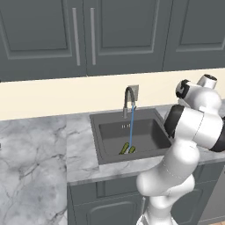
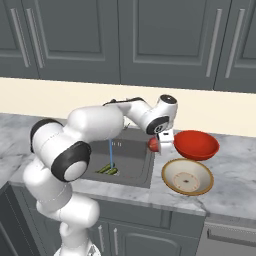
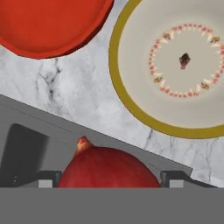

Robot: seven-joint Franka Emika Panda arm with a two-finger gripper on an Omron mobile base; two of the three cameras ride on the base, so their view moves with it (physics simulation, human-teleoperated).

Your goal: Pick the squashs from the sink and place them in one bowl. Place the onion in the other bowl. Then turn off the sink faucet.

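My gripper (image 3: 111, 178) is shut on the onion (image 3: 107, 168), a round red-maroon ball seated between the two fingertips. In the right base view the gripper (image 2: 159, 142) holds the onion (image 2: 153, 144) above the sink's right rim, just left of the red bowl (image 2: 197, 144). The shallow beige bowl (image 2: 187, 176) with a brown rim sits on the counter in front of the red one. Both bowls, the red bowl (image 3: 48, 26) and the beige bowl (image 3: 183, 65), lie ahead of the hand. Two green squashes (image 1: 127, 148) lie in the sink (image 1: 145, 132) under the blue stream from the faucet (image 1: 128, 99).
Grey marble counter (image 1: 35, 145) stretches left of the sink and continues under the bowls on the right. Dark cabinet doors (image 1: 88, 35) hang above the cream backsplash. My own arm (image 2: 100, 122) arches over the basin.
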